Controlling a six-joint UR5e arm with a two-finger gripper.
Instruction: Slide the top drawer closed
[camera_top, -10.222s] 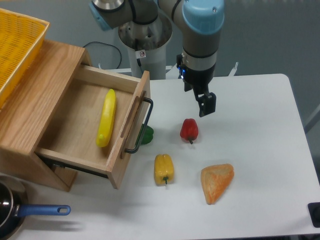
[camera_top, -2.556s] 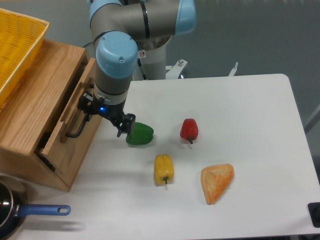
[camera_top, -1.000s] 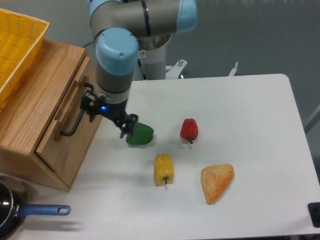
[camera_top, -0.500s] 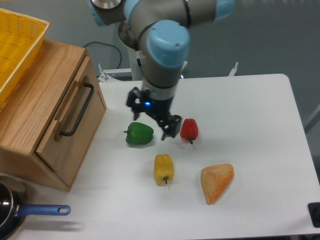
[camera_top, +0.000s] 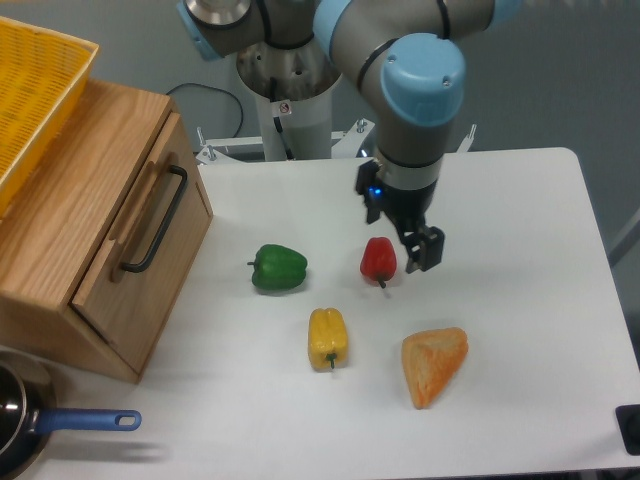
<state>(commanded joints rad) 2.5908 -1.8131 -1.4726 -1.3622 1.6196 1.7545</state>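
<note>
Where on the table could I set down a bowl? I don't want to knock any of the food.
The right side is bare, from the gripper and the orange wedge out to the table edge. The front strip below the yellow pepper is free too. The middle is crowded by the green pepper and red pepper.

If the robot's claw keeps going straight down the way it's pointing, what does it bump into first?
Probably just the bare white table. The gripper points down, right of the red pepper and above the orange wedge. It looks clear of both, though depth is hard to judge from this one view.
</note>
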